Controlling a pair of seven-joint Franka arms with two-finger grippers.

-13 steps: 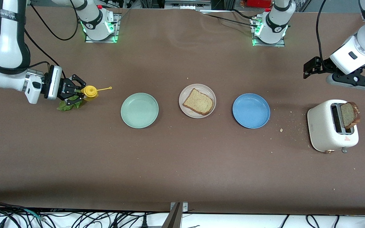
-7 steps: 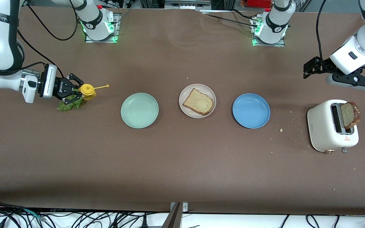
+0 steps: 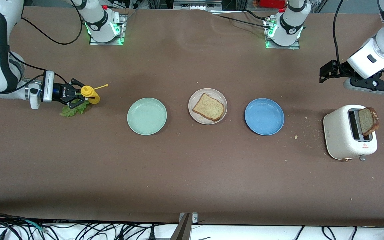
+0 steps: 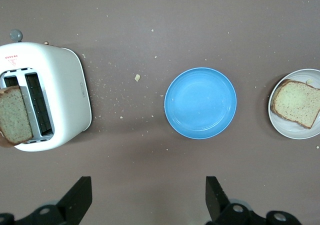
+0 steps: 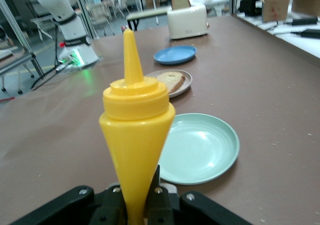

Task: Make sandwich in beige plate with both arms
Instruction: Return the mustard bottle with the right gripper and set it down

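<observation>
The beige plate (image 3: 219, 95) sits mid-table with one brown bread slice (image 3: 208, 107) on it; both show in the left wrist view, plate (image 4: 285, 127) and slice (image 4: 297, 102). A green lettuce leaf (image 3: 73, 110) lies on the table toward the right arm's end. Just above it, my right gripper (image 3: 78, 96) is shut on a yellow squeeze bottle (image 3: 90, 95) (image 5: 136, 130), held by its narrow end between the fingers (image 5: 162, 200). A second slice (image 3: 368, 120) stands in the toaster (image 3: 345, 133). My left gripper (image 3: 325, 71) (image 4: 148, 200) hangs open and empty over bare table near the toaster.
A mint green plate (image 3: 147, 116) and a blue plate (image 3: 264, 116) flank the beige plate, both empty. Crumbs lie scattered between the blue plate and the toaster. The arm bases (image 3: 103, 26) stand along the table edge farthest from the front camera.
My right gripper has drawn back toward the right arm's end of the table with the yellow bottle still in it. The left arm has not moved.
</observation>
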